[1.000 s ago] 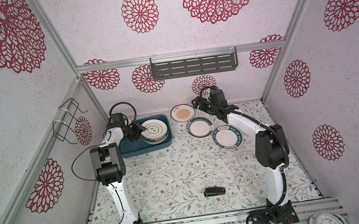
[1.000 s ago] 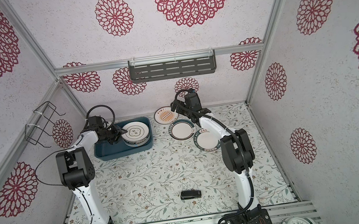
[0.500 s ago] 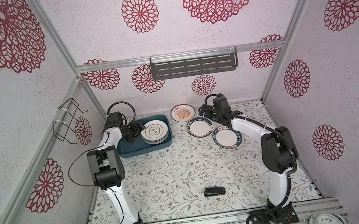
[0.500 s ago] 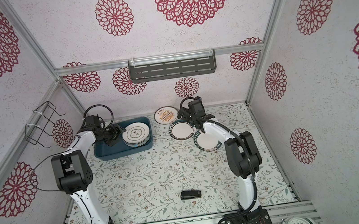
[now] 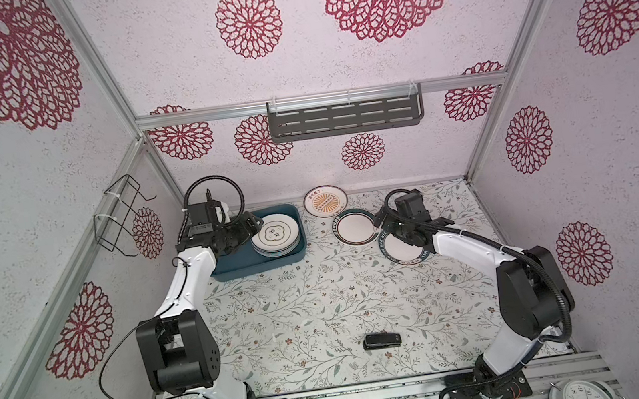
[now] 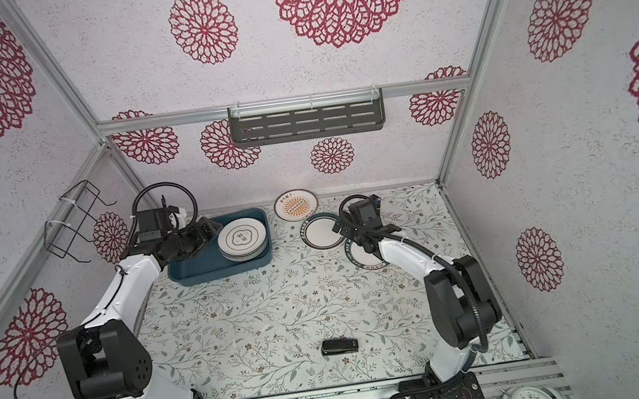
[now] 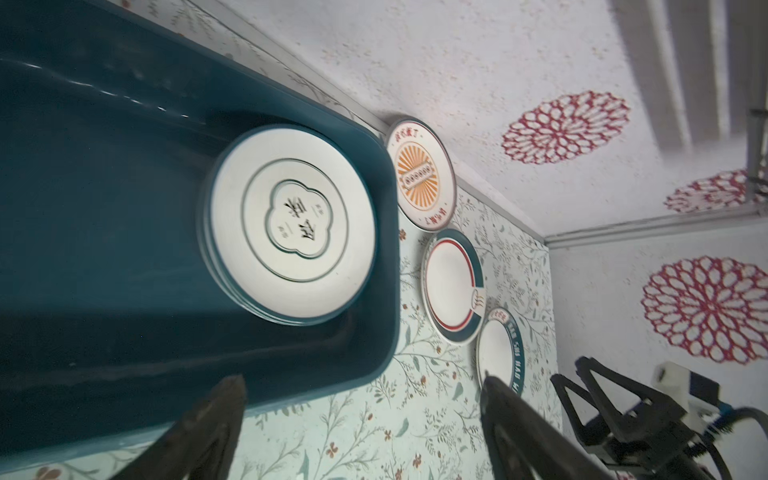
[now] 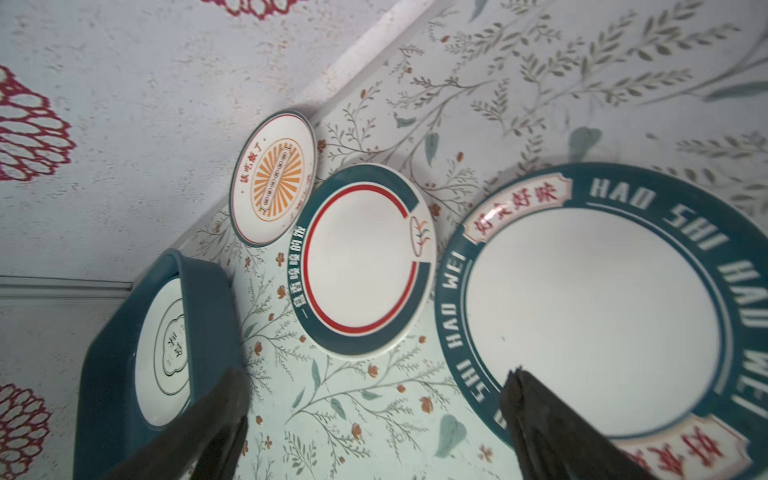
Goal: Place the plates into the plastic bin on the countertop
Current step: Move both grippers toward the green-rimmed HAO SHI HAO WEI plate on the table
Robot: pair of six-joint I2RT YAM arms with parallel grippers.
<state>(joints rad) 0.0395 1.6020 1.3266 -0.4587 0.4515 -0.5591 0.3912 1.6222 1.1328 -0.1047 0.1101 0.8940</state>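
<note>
Plates update: three loose ones sit on the countertop (image 5: 323, 305) to the right of the plastic bin (image 5: 251, 266). There's a sunburst plate (image 5: 325, 201) farthest back by the wall, a red-ringed plate (image 5: 355, 227) just nearer, and a lettered plate (image 5: 400, 250) nearer again and further right. The rest are a stack (image 5: 276, 237) in the bin's right half, several deep, can't count the edges. The right gripper (image 8: 374, 374) hangs empty, fingers spread wide, over the lettered plate's left rim, one fingertip above the plate and the other above bare countertop, so that rim looks like the grab spot to me. It's round, so no long axis to worry about. The left gripper (image 7: 361, 380) is spread wide and empty too, over the bin left of the stack, so the right arm is way closer. One bin, plus one small black thing (image 5: 381, 340) near the front.
</note>
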